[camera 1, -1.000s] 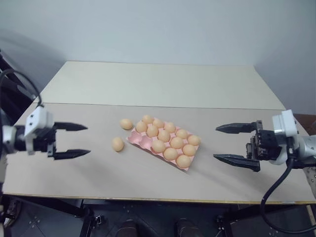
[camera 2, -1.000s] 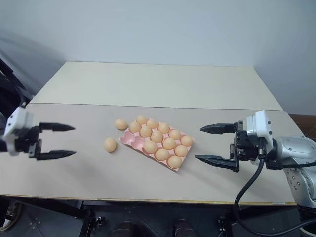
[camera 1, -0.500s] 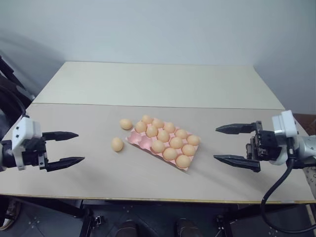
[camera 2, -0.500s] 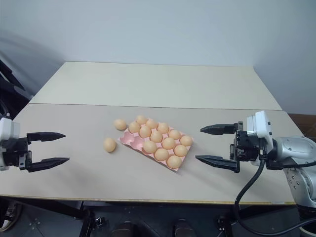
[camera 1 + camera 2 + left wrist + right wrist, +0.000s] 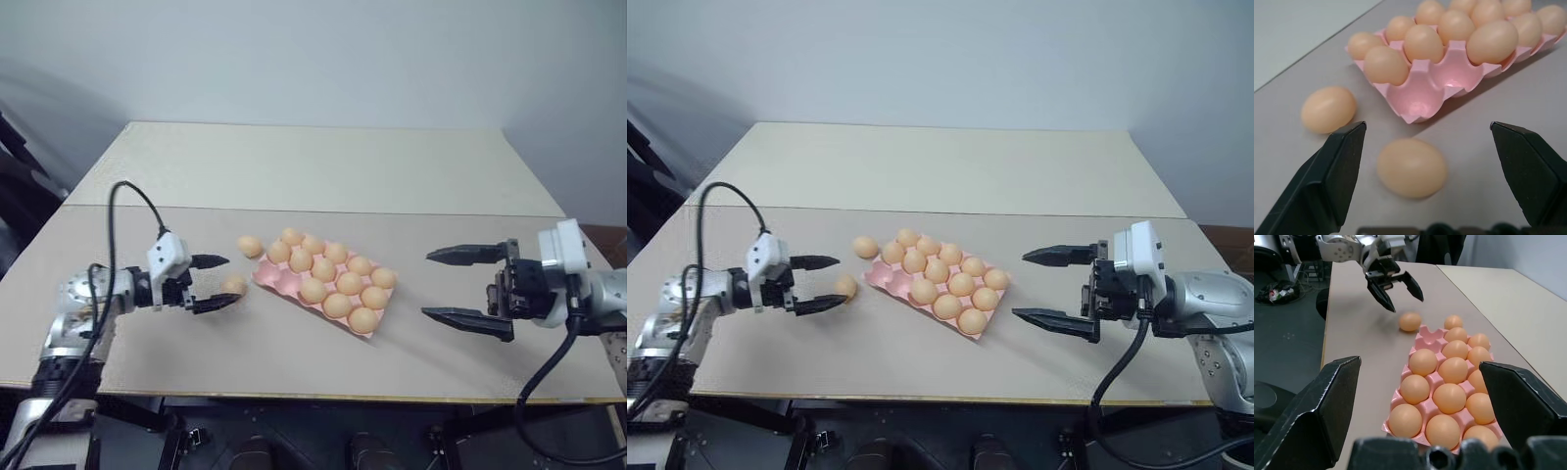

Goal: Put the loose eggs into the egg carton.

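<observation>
Overall, the largest item is the pale table, made of two tops butted along a seam, with no brand, label or legible writing seen on any surface. Next in size, the egg carton lies slantwise near the middle of the nearer top; it is pink, lidless and holds thirteen eggs, with two cups at its left end vacant, as the left wrist view confirms. The right gripper hangs to the right of the carton, well apart from it, its two black fingers spread wide and holding nothing; its own wrist view looks along the carton toward the other arm. The left gripper sits just left of the carton, fingers also spread wide and empty. Smallest are the loose eggs, two in number. The nearer loose egg lies on the table between the left fingertips; in the left wrist view there is clear space on either side of it, so neither finger touches it. The farther loose egg rests on the table just beside the carton's far left corner; whether it touches the rim cannot be determined. The head views show both arms together, which the left wrist view does not.
</observation>
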You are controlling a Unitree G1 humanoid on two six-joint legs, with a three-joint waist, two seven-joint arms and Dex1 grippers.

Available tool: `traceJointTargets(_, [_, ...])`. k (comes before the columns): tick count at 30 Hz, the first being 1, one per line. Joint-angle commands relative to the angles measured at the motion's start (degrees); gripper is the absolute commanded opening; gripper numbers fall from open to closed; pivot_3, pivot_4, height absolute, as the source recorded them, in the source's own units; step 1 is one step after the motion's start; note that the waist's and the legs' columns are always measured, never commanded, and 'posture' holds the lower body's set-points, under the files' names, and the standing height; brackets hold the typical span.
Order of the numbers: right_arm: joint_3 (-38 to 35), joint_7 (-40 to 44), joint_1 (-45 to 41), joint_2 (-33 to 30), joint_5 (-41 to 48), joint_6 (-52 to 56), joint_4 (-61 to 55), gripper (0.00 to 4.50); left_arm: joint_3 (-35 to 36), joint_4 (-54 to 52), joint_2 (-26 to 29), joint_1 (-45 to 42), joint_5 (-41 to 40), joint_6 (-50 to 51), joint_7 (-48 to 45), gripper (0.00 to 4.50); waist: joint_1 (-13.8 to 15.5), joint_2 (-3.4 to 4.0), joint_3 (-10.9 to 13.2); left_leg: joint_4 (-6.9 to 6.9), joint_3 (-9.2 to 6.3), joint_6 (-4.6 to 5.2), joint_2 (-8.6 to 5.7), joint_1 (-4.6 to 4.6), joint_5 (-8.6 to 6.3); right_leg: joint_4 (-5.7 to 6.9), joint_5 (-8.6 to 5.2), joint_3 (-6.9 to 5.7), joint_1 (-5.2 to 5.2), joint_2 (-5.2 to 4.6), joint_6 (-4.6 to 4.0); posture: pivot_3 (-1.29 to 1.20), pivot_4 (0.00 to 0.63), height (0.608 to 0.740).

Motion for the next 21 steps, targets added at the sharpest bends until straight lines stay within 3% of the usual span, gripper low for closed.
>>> traceJointTargets(1, [-3.5,-0.6,1.1,-0.5,0.9,-0.9,-2.5,4.5,-1.8,5.8,-1.1,-2.9,2.8,-4.4,0.4,4.41,0.0,0.0,0.0,0.0,-0.01,0.0,0.0,0.0,0.0,0.01,0.0,0.0,0.01,0.0,0.0,0.0,0.15,0.74])
traceJointTargets(6, [-4.6,-1.2,2.2,-0.7,1.1,-0.7,-3.5,4.5,-4.5,15.3,-3.5,-6.5,7.2,-8.9,2.3,4.41,-0.1,0.0,0.0,0.03,-0.03,0.0,-0.01,0.02,0.0,0.02,0.0,-0.01,0.04,0.0,0.0,0.0,0.15,0.74])
traceJointTargets(9, [-4.9,-1.4,2.4,-0.8,1.2,-0.5,-3.7,4.5,-4.7,19.2,-5.0,-8.5,8.3,-11.1,3.0,3.88,-0.1,-0.01,0.0,0.03,-0.03,0.0,-0.02,-0.01,0.0,0.01,0.0,-0.01,0.04,-0.01,0.01,0.0,0.15,0.74])
traceJointTargets(14, [-5.1,-1.8,2.6,-0.9,1.3,-0.4,-3.9,4.5,-4.0,18.6,-4.6,-9.9,8.2,-11.5,2.7,2.49,-0.1,-0.01,0.0,0.03,-0.05,0.0,-0.02,0.0,0.0,0.02,0.0,-0.01,0.04,-0.01,0.01,0.0,0.15,0.74])
traceJointTargets(21, [-4.2,-2.1,2.2,-0.5,0.9,-0.7,-3.6,4.5,-0.7,8.5,-0.8,-10.7,0.2,-5.9,-6.7,2.49,-0.2,0.0,0.0,0.03,-0.06,0.0,-0.02,-0.02,0.0,0.03,0.0,-0.01,0.02,0.0,0.01,0.0,0.15,0.74])
